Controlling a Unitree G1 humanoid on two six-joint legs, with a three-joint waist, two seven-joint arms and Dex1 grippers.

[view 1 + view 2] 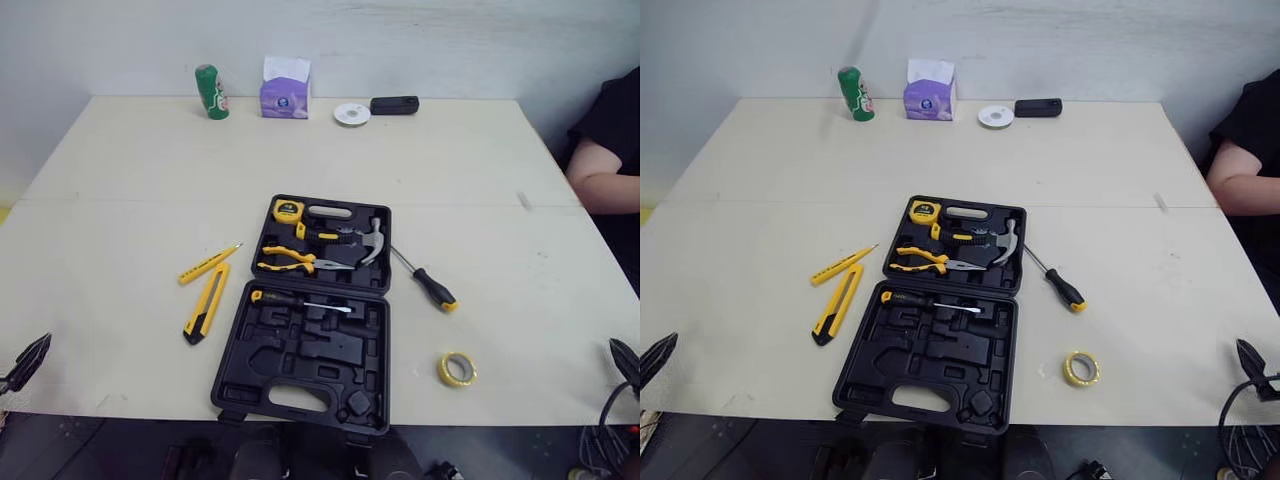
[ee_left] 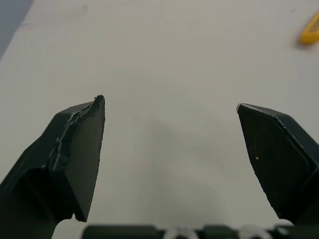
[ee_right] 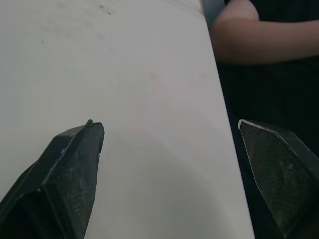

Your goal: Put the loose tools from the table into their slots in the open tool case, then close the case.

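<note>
The black tool case lies open mid-table, holding a tape measure, pliers, a hammer and a small screwdriver. Loose on the table are a yellow utility knife and a yellow pencil-like tool left of the case, a black-and-yellow screwdriver to its right, and a roll of yellow tape. My left gripper is open over bare table at the near left edge. Open too, my right gripper hangs at the near right edge.
Along the far edge stand a green can, a purple tissue box, a white disc and a black device. A person's arm rests at the table's right side.
</note>
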